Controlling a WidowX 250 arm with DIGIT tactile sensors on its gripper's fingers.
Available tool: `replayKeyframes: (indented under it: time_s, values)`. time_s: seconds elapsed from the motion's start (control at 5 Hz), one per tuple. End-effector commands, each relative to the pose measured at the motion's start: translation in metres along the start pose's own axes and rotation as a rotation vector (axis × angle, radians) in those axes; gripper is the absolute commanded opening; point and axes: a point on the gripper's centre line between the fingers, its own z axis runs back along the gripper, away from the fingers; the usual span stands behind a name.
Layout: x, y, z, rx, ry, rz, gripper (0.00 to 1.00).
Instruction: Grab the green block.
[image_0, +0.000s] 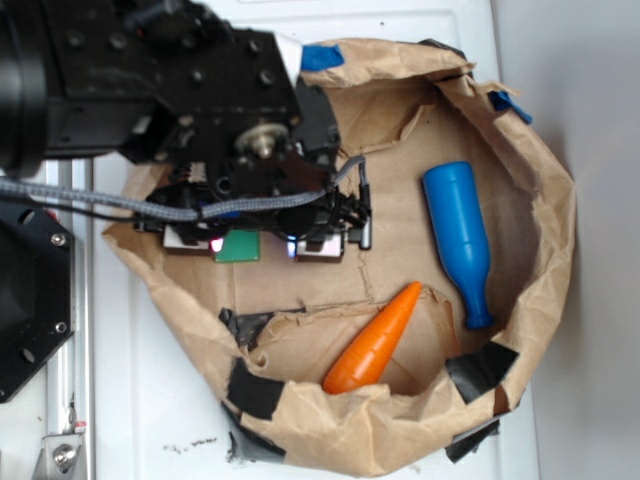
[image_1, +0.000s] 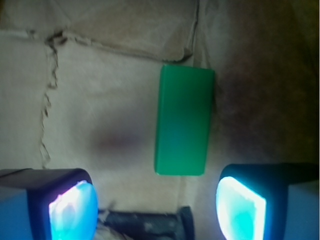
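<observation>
Green block (image_1: 183, 120), flat smooth rectangle on creased brown paper (image_1: 100, 100)

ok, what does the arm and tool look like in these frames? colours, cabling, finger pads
The arm is black, blocky metal with visible screw heads and a round silvery hub near the wrist. A grey braided cable runs across it, with a thinner black wire alongside. The tool has two dark fingers; in the wrist view their pads glow pale cyan-blue with a pinkish tinge on one.

white tabletop (image_0: 140, 420), grey wall (image_0: 590, 80), crumpled brown paper (image_0: 390, 430)
</observation>
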Motion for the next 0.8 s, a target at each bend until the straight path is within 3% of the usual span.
replayKeyframes:
  time_s: [0.0,0.4,0.6]
  values:
    - [0.009,-0.008,-0.006,0.005,-0.051,0.063,1.0]
    - [0.023,0.014,-0.02,0.076,-0.081,0.084,1.0]
    - [0.024,0.025,-0.024,0.096,-0.062,0.081,1.0]
